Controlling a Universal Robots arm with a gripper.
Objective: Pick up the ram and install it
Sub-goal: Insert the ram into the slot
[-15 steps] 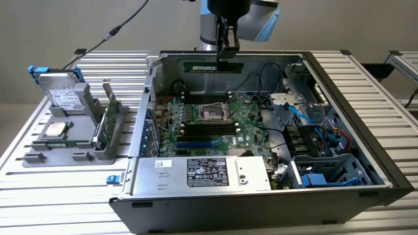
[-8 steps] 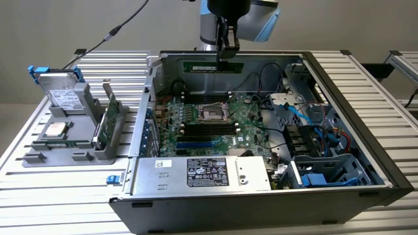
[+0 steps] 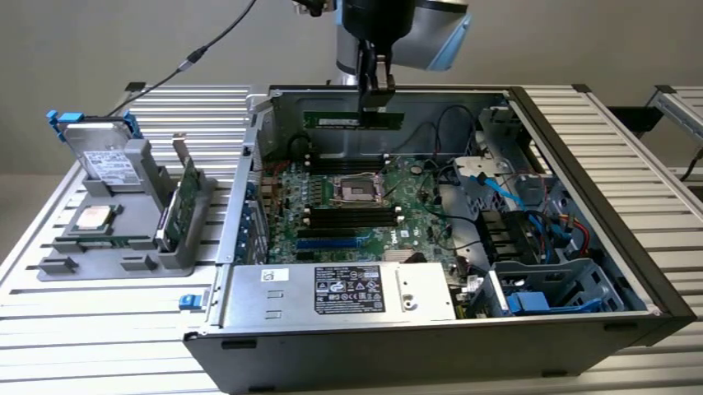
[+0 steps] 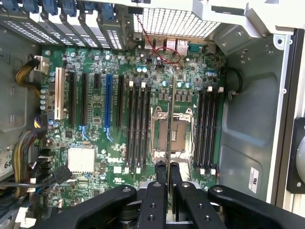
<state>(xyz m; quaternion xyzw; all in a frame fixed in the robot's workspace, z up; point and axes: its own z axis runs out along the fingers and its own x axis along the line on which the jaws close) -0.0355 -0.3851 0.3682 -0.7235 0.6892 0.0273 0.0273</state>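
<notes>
Slatted bench [image 3: 99, 329], open PC case [image 3: 417, 362] sitting on it. We see the fingers [image 3: 379, 95] pinched shut on the ram [image 3: 351, 120], which hangs just under them, its long axis parallel to the memory slots [image 3: 351, 216] further below. It's not seated yet.

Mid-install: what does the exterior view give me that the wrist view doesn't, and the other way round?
Exterior view: the ram seen flat-on, gripped by the end effector above the open case, with the gray parts holder beside the case. Wrist view: the ram edge-on between the fingers. Both: the blue expansion slot, the processor socket and the black memory slots.
</notes>
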